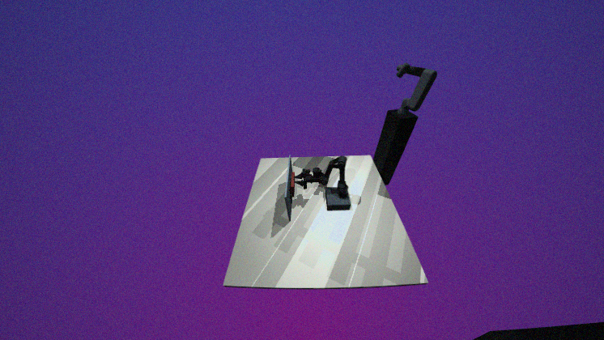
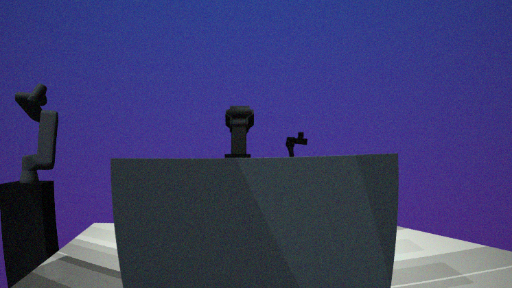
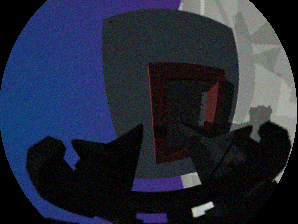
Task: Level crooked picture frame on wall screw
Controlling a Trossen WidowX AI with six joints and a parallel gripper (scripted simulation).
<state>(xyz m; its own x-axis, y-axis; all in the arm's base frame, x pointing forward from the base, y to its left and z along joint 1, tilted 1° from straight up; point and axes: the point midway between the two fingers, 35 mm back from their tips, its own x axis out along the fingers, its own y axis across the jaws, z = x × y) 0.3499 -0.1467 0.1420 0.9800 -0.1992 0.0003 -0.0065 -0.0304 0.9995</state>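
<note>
The red picture frame (image 1: pixel 292 184) (image 3: pixel 158 95) hangs on the gripper's side of the upright grey wall panel (image 1: pixel 289 202) (image 2: pixel 215 214) (image 3: pixel 125 60). My gripper (image 1: pixel 296 180) (image 3: pixel 160 125) is partly open, its dark fingertips apart. In the wrist view they appear on either side of the frame's left bar, low down, with the right tip over the frame's opening; I cannot tell whether they touch the frame. The lens bends the view, so the frame's tilt is hard to judge. The screw and notched strip are hidden. In the exterior view the panel hides frame and gripper.
The arm's base (image 1: pixel 338 199) stands on the pale patterned table (image 1: pixel 304 274). Another grey arm (image 1: pixel 423 86) (image 2: pixel 47 139) stands on a black pillar (image 1: pixel 395 146) (image 2: pixel 22 218) beyond the table. A small dark arm (image 2: pixel 290 142) shows above the panel's top edge.
</note>
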